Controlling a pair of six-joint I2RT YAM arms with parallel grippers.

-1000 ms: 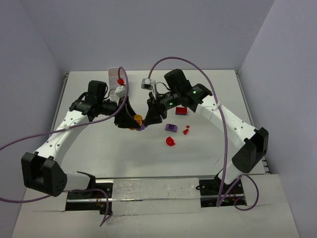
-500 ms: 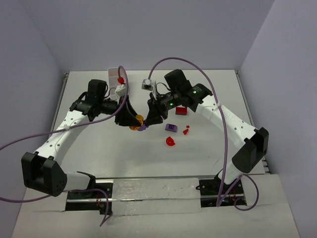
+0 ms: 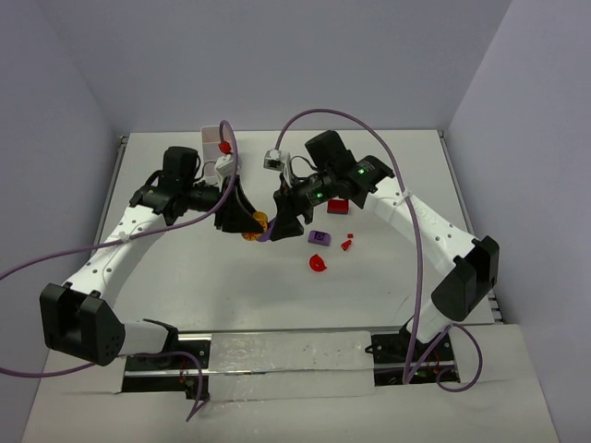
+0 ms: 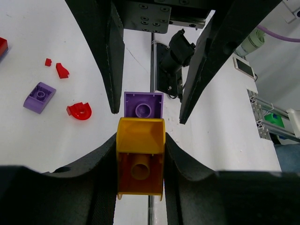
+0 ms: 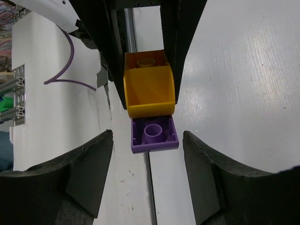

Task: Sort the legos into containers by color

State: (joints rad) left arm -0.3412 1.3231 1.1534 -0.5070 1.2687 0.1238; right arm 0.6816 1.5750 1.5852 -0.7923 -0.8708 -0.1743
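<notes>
**Two joined bricks between the grippers**

At the back left of the table (image 3: 185,277), the white tray (image 3: 211,137) is partly hidden by the left arm. A red piece (image 3: 223,149) lies in the compartment that shows. The left gripper (image 4: 140,140) clamps an orange brick (image 4: 140,161) by its sides, over the middle of the table. A purple brick (image 4: 143,105) is stuck to the orange one's end. It sits between the fingers of the right gripper (image 5: 148,140), which stand apart (a gap shows on each side). Further right on the table lie a red brick (image 3: 338,207), a loose purple brick (image 3: 319,237), small red bits (image 3: 347,244) and a red horseshoe-shaped piece (image 3: 318,263).
</notes>
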